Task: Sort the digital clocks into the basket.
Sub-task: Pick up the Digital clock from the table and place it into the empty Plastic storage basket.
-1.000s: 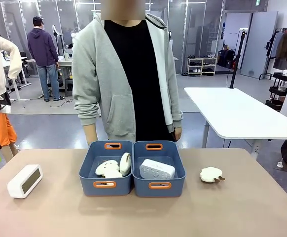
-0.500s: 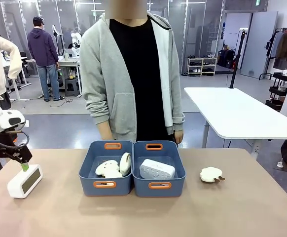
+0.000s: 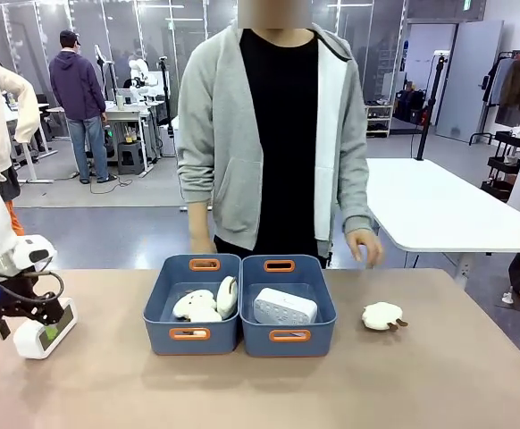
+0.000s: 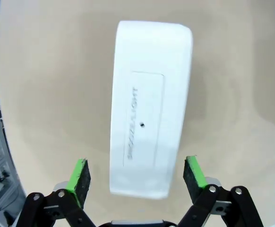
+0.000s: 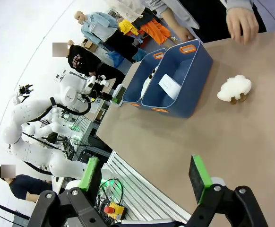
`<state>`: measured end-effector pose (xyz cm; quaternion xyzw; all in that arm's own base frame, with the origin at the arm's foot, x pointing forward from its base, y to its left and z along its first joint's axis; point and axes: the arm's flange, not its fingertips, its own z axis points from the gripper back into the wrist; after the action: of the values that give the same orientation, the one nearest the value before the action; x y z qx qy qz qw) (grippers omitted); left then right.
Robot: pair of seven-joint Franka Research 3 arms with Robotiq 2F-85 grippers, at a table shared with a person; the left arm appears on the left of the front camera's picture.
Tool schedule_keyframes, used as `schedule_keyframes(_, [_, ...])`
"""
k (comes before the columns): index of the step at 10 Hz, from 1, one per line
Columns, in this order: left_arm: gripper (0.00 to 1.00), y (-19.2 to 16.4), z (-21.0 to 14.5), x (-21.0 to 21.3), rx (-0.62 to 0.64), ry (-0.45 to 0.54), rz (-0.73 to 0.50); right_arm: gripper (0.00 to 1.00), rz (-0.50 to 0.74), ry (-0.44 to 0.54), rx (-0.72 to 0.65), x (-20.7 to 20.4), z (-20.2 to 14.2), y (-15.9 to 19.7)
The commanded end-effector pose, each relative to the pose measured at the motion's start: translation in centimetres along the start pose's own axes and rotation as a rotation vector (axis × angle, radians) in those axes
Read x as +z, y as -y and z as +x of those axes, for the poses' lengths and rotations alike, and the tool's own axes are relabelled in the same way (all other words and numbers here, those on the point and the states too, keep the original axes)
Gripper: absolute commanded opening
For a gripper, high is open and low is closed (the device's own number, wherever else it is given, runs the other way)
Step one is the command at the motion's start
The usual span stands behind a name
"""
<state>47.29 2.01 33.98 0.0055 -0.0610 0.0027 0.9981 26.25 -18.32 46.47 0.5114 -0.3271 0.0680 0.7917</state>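
My left gripper (image 4: 137, 175) hangs over the grey-screen digital clock (image 4: 149, 94) on the left side of the table (image 3: 439, 375). Its jaws are wide, with a green pad on either side of the clock's near end and neither touching. The shell looks like hard, smooth plastic — light, stiff, probably slippery — so I'd pinch across its long flat sides near the middle. The dotted clock (image 3: 284, 307) lies in the right-hand blue basket (image 3: 289, 336). My right gripper (image 5: 144, 177) is wide open and empty.

Between the matt green pads (image 4: 80, 176) of the left gripper (image 4: 137, 176), the clock (image 4: 149, 104) is showing smooth, faintly glossy white plastic; the table (image 4: 241, 71) under it is looking matt and smooth.
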Motion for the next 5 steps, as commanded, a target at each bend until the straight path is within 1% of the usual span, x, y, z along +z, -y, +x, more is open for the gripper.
schedule_keyframes(1, [1.00,-0.45,0.32,-1.31,0.081,0.065,0.006,0.95,0.007,0.001,0.006,0.12,0.22,0.01])
schedule_keyframes(2, [0.64,-0.60,0.37,-1.65,0.070,0.064,0.035,0.95,0.007,0.001,0.006,0.12,0.22,0.01])
schedule_keyframes(3, [0.43,-0.78,0.37,-1.88,0.068,0.055,0.008,0.95,0.007,0.001,0.006,0.12,0.22,0.01])
schedule_keyframes(4, [0.07,-0.70,0.48,-2.02,0.054,0.061,-0.012,0.95,0.007,0.001,0.006,0.12,0.22,0.01])
schedule_keyframes(5, [0.00,-0.74,0.42,-1.89,0.053,0.066,-0.014,0.95,0.007,0.001,0.006,0.12,0.22,0.01])
